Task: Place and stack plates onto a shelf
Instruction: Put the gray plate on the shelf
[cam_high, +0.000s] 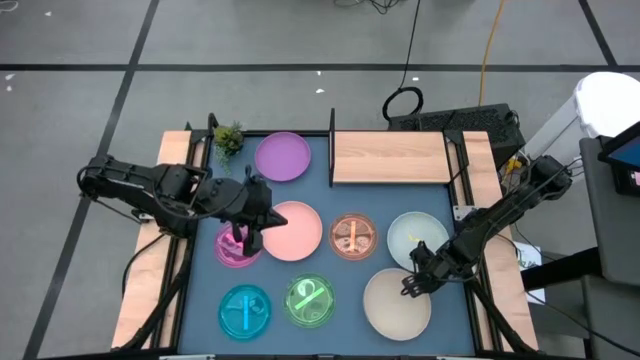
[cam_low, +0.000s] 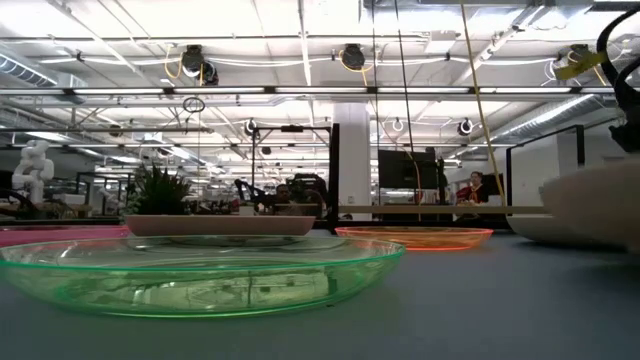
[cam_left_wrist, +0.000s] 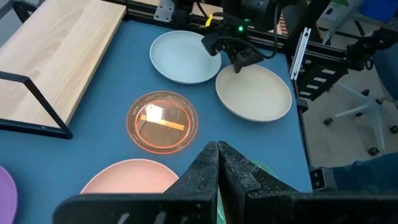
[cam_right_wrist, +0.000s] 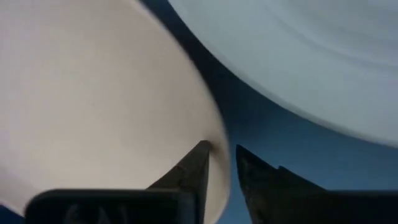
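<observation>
My right gripper is down at the far rim of the cream plate, close to the pale mint plate, and is closing on that rim. My left gripper hangs shut and holding nothing above the table, over the gap between the pink plate and the magenta plate. All plates but the cream one rest flat on the blue table. The shelf lies bare at the far edge, its black upright at its left end. My right gripper has the cream plate's far rim between its two fingers, one finger over the inside of the plate and the other outside over the table. The fingers slant down from the table's far right. The plate is tilted, its near side raised.
A purple plate and a small plant stand at the far left. The orange plate is in the middle; the cyan plate and the green plate lie near the front edge. Wooden rails run along both sides.
</observation>
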